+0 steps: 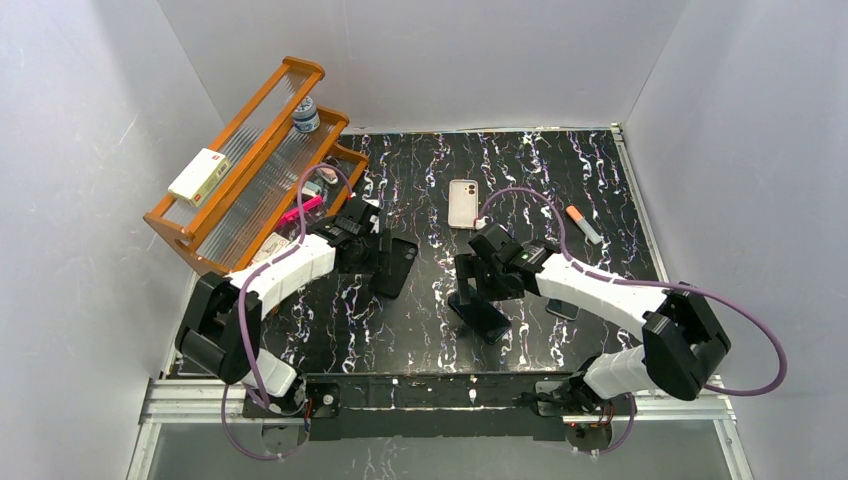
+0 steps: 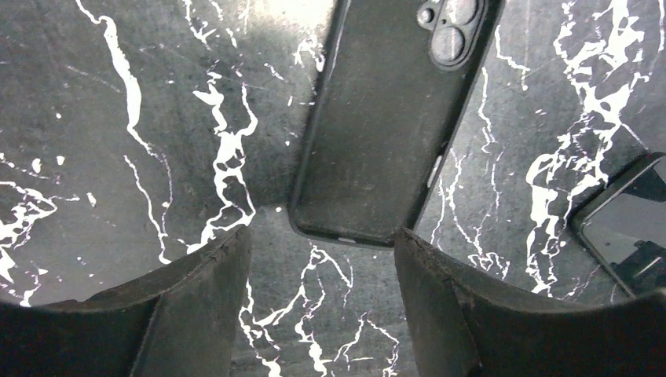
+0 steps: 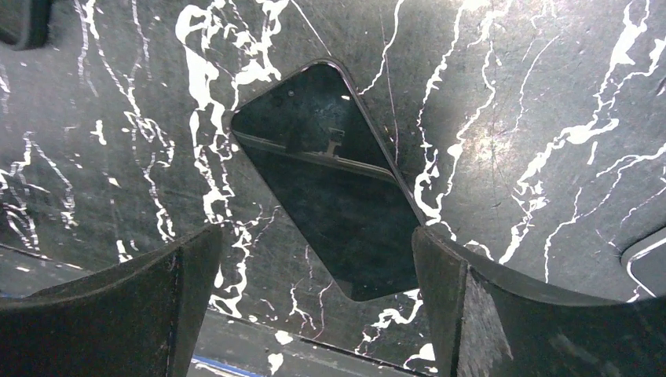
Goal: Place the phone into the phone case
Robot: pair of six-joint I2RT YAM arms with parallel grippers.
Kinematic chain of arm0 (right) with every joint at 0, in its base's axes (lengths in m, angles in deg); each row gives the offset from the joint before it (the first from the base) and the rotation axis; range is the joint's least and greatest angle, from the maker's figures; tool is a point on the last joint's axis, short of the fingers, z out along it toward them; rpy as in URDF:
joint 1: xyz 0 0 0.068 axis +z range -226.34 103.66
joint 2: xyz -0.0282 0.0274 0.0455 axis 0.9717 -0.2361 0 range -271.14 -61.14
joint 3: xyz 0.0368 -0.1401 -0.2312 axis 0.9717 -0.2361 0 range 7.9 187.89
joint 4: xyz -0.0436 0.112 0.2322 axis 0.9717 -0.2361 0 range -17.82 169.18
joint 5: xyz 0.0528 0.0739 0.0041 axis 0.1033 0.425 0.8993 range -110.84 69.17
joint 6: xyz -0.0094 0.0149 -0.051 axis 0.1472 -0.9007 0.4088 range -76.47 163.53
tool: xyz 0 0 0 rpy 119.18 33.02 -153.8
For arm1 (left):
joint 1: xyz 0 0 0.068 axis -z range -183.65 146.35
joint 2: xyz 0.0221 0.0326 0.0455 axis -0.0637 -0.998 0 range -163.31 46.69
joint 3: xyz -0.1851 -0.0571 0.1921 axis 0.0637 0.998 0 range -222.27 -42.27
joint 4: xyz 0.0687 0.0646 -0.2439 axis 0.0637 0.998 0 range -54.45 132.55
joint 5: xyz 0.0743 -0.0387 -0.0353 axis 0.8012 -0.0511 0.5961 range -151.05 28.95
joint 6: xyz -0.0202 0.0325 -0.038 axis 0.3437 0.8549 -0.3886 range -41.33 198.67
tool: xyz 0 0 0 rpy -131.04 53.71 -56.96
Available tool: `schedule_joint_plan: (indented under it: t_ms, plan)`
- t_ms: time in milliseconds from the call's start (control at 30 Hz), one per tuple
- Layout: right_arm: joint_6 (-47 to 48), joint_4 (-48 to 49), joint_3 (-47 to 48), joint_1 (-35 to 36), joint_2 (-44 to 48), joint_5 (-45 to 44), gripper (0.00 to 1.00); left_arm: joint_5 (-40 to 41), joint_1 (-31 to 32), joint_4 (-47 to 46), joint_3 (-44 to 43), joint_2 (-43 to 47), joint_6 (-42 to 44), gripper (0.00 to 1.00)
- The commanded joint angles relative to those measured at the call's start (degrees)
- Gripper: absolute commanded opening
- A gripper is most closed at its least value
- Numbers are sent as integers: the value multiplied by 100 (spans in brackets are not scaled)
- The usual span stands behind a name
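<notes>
My right gripper (image 3: 314, 247) hangs wide open over the phone (image 3: 330, 177), which lies flat, screen up, between its fingers. The phone case (image 1: 463, 203) lies farther back, well apart. My left gripper (image 2: 320, 243) gapes too.

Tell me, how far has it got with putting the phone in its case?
Nothing looks done yet: the phone lies flat on the table, apart from the black phone case. In hand: the open right claw hovers over the phone; the left claw hangs over the empty case. Left: gripping, carrying, and seating it in the case.
</notes>
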Motion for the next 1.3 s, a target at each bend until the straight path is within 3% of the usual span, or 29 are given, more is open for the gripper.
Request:
schedule_joint_plan:
  t_ms: [0,733,1267]
  plan:
    - [223,291,-152,15,-113,71,99,-46,-1,-225,93,-88,-70,63]
    - [732,472,-195,389,-900,-629,99,-18,-44,-482,355,-674,-4,53]
    - [1129,933,-506,472,-1017,-349,99,-1256,-44,-859,738,-442,-323,43]
